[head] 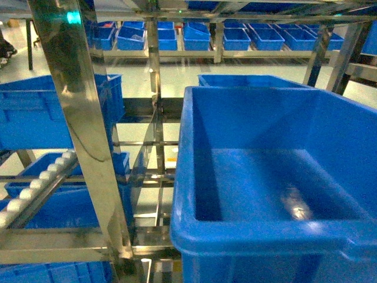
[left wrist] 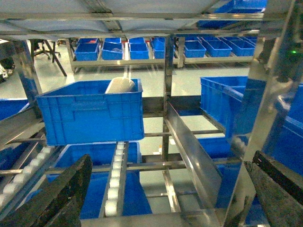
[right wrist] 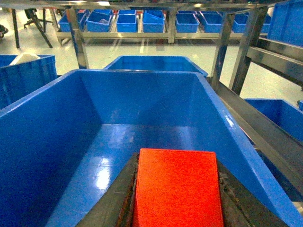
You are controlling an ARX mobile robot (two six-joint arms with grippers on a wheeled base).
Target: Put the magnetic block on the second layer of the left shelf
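The magnetic block (right wrist: 176,189), a glossy red cube, fills the gap between the dark fingers of my right gripper (right wrist: 176,163), which is shut on it above the floor of a large empty blue crate (right wrist: 66,123). That crate also shows in the head view (head: 235,118). My left gripper (left wrist: 173,157) is open and empty, with one dark finger (left wrist: 61,194) at each lower corner. It faces the left shelf's steel rack, where a roller rail (left wrist: 115,177) runs under a deep blue crate (left wrist: 90,113). The head view shows neither gripper.
A shiny steel upright (head: 88,135) stands close in the left of the head view, with roller rails (head: 35,183) and blue crates (head: 35,112) behind it. A steel divider (left wrist: 191,151) slopes through the rack. A white object (left wrist: 120,85) lies in the left crate. Rows of blue bins (head: 194,36) line the far shelves.
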